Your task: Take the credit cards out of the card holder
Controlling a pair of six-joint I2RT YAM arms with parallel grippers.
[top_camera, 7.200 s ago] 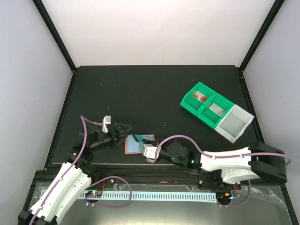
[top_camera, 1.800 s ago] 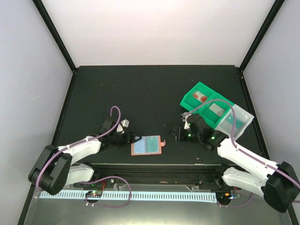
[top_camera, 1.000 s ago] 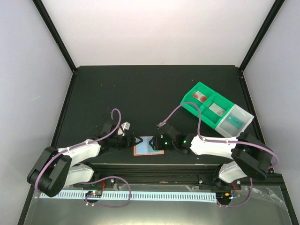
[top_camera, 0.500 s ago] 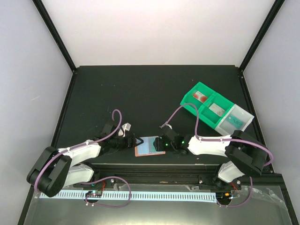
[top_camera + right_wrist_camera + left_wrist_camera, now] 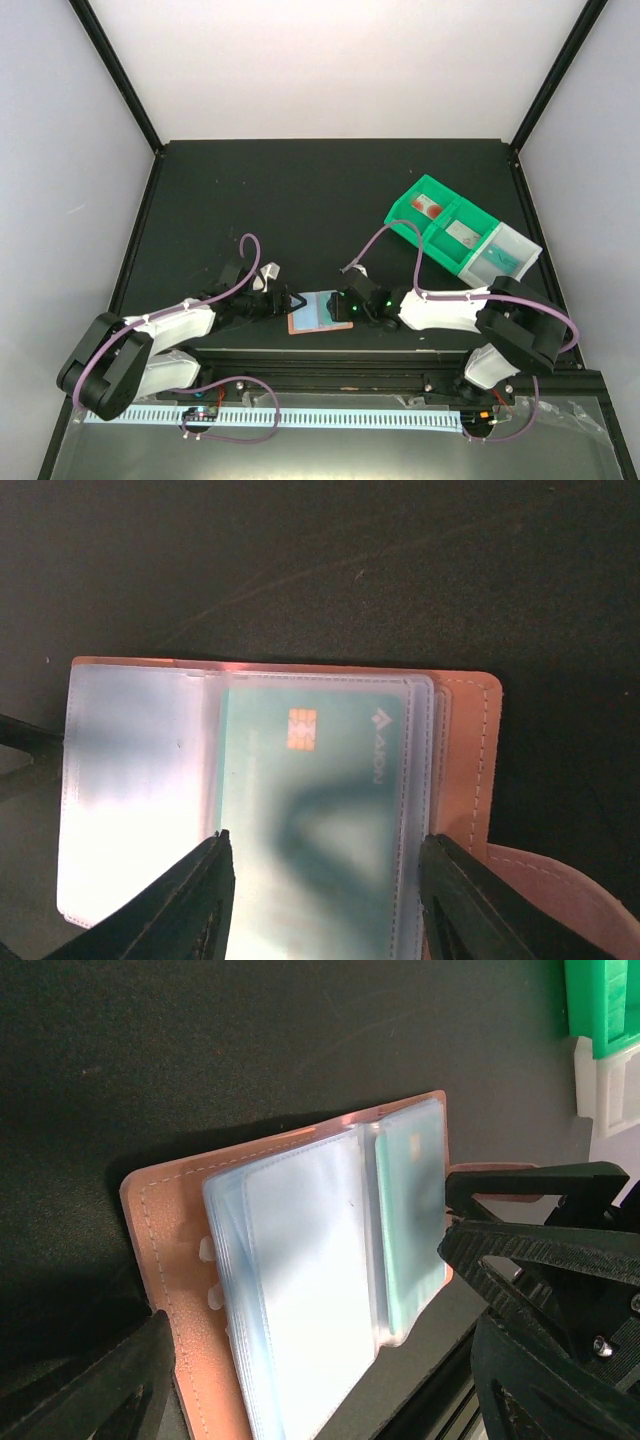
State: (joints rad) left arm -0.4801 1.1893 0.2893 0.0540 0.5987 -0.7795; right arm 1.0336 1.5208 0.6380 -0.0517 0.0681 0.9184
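The card holder (image 5: 168,1260) is lying open on the dark counter (image 5: 200,1040), its salmon cover showing along the left and top edges. Clear plastic sleeves (image 5: 300,1280) are fanning across its middle, and a teal card (image 5: 410,1220) is sitting in the rightmost sleeve. The left gripper (image 5: 315,1360) is hanging with its dark fingers (image 5: 90,1385) spread wide at the lower corners of the frame. From the right edge, the right gripper (image 5: 448,1215) is reaching to the card's side, possibly touching it. A green bin (image 5: 605,1005) is showing at upper right.
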